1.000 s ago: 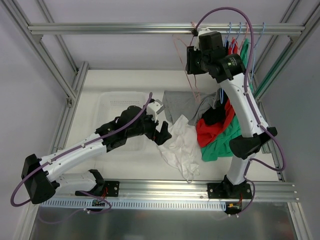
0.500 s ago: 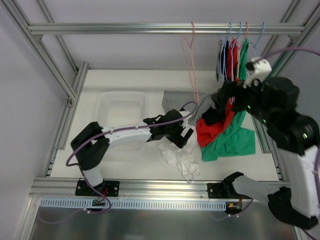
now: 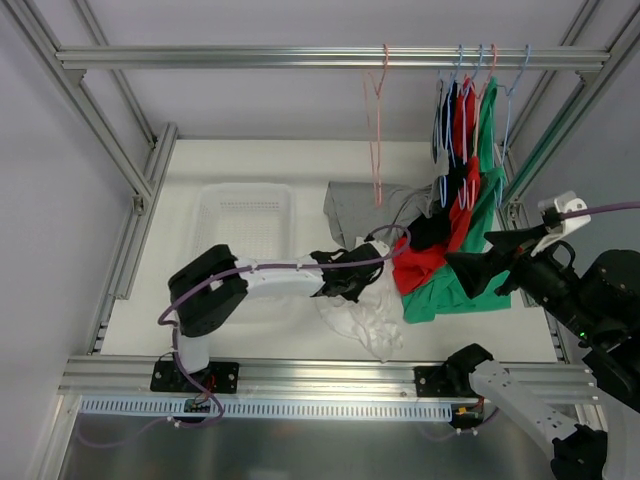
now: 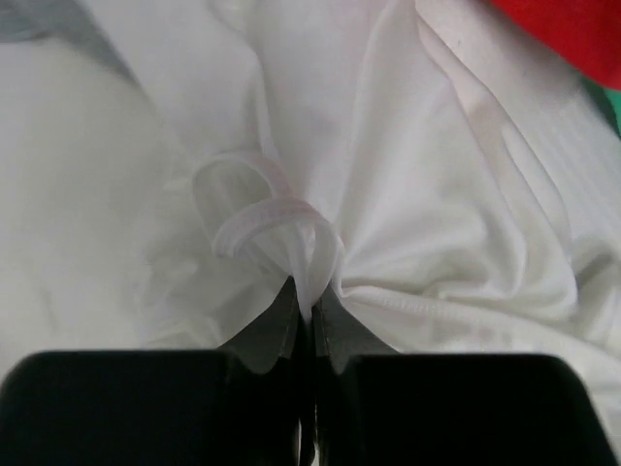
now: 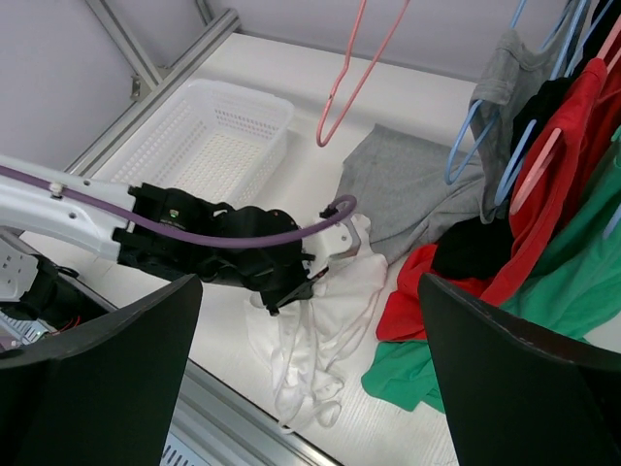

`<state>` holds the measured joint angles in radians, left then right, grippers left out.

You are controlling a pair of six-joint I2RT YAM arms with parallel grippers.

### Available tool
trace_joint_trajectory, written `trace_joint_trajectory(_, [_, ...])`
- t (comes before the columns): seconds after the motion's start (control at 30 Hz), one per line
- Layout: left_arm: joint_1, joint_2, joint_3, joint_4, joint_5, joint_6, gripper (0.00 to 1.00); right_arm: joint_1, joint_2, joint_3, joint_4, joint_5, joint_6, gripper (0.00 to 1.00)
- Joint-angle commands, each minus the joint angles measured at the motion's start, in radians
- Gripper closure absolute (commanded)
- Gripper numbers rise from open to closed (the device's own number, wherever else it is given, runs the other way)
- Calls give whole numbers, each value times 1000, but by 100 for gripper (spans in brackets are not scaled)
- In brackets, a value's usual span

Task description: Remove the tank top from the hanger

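Tank top (image 4: 437,223), 1, pinched by left gripper (image 4: 309,303); 1 pink hanger (image 3: 379,160).

left arm (image 3: 280,277) and right arm (image 3: 510,392): white links, black joints, a purple cable (image 5: 194,236) along each; left gripper (image 4: 310,296) fingers (image 4: 126,408) matte black.

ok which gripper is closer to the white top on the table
Left. The left gripper is shut on a fold of the white top; the right gripper hangs open above and to the right, apart from it.
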<state>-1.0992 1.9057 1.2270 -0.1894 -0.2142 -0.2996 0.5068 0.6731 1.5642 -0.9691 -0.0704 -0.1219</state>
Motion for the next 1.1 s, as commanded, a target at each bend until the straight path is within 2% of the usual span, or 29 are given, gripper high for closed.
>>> trace_joint_trajectory(0.0, [-5, -238, -26, -94, -144, -42, 100, 1, -61, 0, 47, -51, 11, 0])
trace_joint_trajectory(0.03, [-5, -343, -32, -100, -201, -39, 100, 2, -70, -3, 52, -51, 11, 1])
trace_joint_trajectory(0.13, [-1, -500, -6, -159, -342, -19, 100, 1, -87, -18, 64, -43, 8, 1])
trace_joint_trajectory(0.23, [15, -595, 55, -225, -460, 4, 100, 2, -79, -30, 66, -39, -1, 1])
trace_joint_trajectory(0.3, [77, -646, 101, -263, -479, -9, 100, 1, -67, -33, 69, -26, -4, 1])
trace_joint_trajectory(0.5, [341, -760, 143, -329, -433, -32, 100, 2, -35, -30, 73, 32, -7, 1])
trace_joint_trajectory(0.63, [502, -741, 141, -329, -338, -36, 100, 1, -3, -41, 92, 49, -2, 1])
trace_joint_trajectory(0.73, [591, -697, 102, -325, -254, -81, 100, 1, 16, -47, 113, 95, 11, 0])
trace_joint_trajectory(0.83, [643, -636, 59, -324, -229, -122, 100, 2, 58, -36, 122, 141, 11, 1])
trace_joint_trajectory(0.93, [657, -584, 23, -324, -229, -150, 100, 1, 123, 8, 124, 142, 16, 1])
trace_joint_trajectory(0.97, [657, -583, 0, -324, -225, -156, 71, 1, 146, 25, 122, 155, 15, 1])
trace_joint_trajectory(1.0, [657, -591, -10, -323, -214, -164, 52, 1, 196, 43, 109, 170, 10, 1])
trace_joint_trajectory(1.07, [657, -611, -26, -326, -191, -179, 22, -4, 270, 149, 64, 242, -4, 1])
